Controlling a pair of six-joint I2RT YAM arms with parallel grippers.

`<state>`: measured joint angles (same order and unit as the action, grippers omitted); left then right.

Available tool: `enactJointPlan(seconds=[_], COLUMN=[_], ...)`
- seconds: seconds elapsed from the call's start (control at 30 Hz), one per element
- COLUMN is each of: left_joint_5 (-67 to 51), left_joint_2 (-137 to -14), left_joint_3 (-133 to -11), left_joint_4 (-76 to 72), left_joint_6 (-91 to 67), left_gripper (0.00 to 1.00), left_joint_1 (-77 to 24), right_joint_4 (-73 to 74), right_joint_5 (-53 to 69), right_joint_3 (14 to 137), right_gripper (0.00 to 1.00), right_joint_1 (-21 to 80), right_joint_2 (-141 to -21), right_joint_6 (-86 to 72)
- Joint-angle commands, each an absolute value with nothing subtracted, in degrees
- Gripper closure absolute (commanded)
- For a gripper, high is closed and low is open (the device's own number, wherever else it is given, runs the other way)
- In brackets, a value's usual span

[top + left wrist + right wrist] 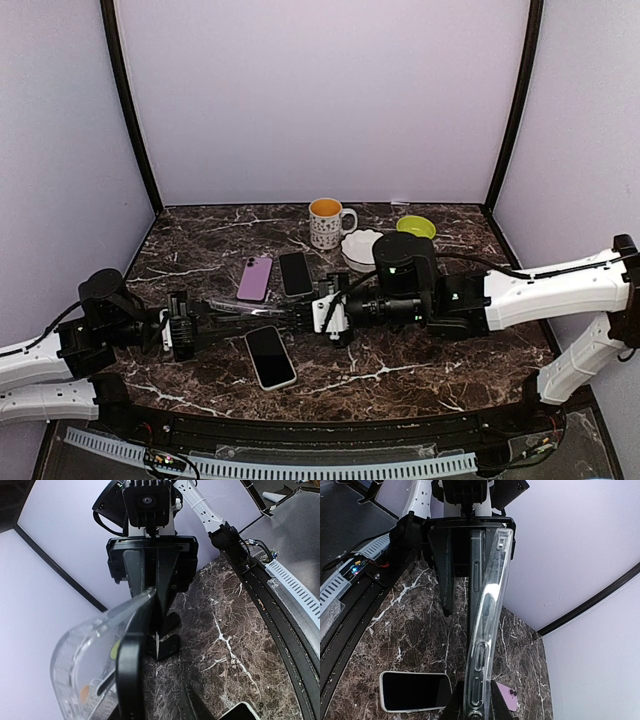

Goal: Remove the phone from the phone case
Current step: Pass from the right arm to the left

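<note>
Phone (473,615) in clear phone case (492,595) rides on edge above the desk (420,350), mid-frame in the top view, bridging the pincers: right pincer (308,318) pressed tight on its right end, left pincer (205,325) spread about its left end. Right wrist view alone shows one left finger (445,575) standing apart from the phone's edge and the case gaping off the phone at upper centre; left wrist view adds the case bulging at lower left

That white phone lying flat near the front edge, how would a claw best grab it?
Probably from straight above, pinching the white phone across its two long edges: it lies flat, screen up, so only its thin sides offer purchase.
</note>
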<state>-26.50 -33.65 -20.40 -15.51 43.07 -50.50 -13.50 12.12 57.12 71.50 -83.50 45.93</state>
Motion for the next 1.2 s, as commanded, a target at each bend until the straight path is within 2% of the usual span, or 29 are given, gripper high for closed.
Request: enactJointPlan(seconds=[0.0, 0.23, 0.33, 0.47, 0.5, 0.6, 0.77, 0.83, 1.03, 1.17], left_joint_5=[-26.75, -25.99, -25.50, -24.21, -24.00, -23.86, -24.08, -24.38, -24.44, -24.43], left_joint_2=[-33.11, -33.29, -33.40, -33.30, -33.31, -33.17, -32.71, -32.76, -32.78, -33.14], left_joint_3=[-20.34, -20.53, -20.64, -20.68, -20.70, -20.78, -20.58, -20.58, -20.37, -20.13], left_joint_4=[-19.53, -19.54, -19.50, -19.32, -19.00, -18.01, -15.72, -14.62, -13.36, -13.23], left_joint_6=[42.56, 42.49, 42.62, 43.36, 43.61, 45.48, 49.46, 50.66, 52.50, 52.76], left_gripper=[0.71, 0.85, 0.97, 1.00, 1.00, 1.00, 1.00, 1.00, 1.00, 1.00], left_joint_1=[-50.11, -50.10, -50.13, -50.17, -50.18, -50.11, -50.17, -50.14, -50.10, -50.14], right_joint_4=[-17.22, -18.18, -18.21, -19.05, -19.15, -19.12, -17.13, -15.48, -11.29, -13.99], right_joint_5=[11.56, 11.07, 11.11, 11.03, 10.99, 11.88, 11.27, 10.43, 11.82, 11.92], right_joint_3=[58.78, 58.32, 58.06, 57.59, 57.64, 56.95, 56.15, 56.79, 59.96, 60.93], right_gripper=[1.00, 1.00, 1.00, 1.00, 0.95, 0.59, 0.25, 0.20, 0.18, 0.15], right_joint_1=[73.14, 73.47, 73.61, 73.72, 73.74, 73.74, 73.99, 74.11, 74.77, 75.34], right_joint_2=[-84.60, -84.73, -84.65, -84.55, -84.51, -83.79, -81.38, -80.75, -80.69, -81.60], right_joint_6=[45.58, 45.66, 45.70, 44.53, 43.63, 41.19, 38.13, 36.72, 30.77, 22.76])
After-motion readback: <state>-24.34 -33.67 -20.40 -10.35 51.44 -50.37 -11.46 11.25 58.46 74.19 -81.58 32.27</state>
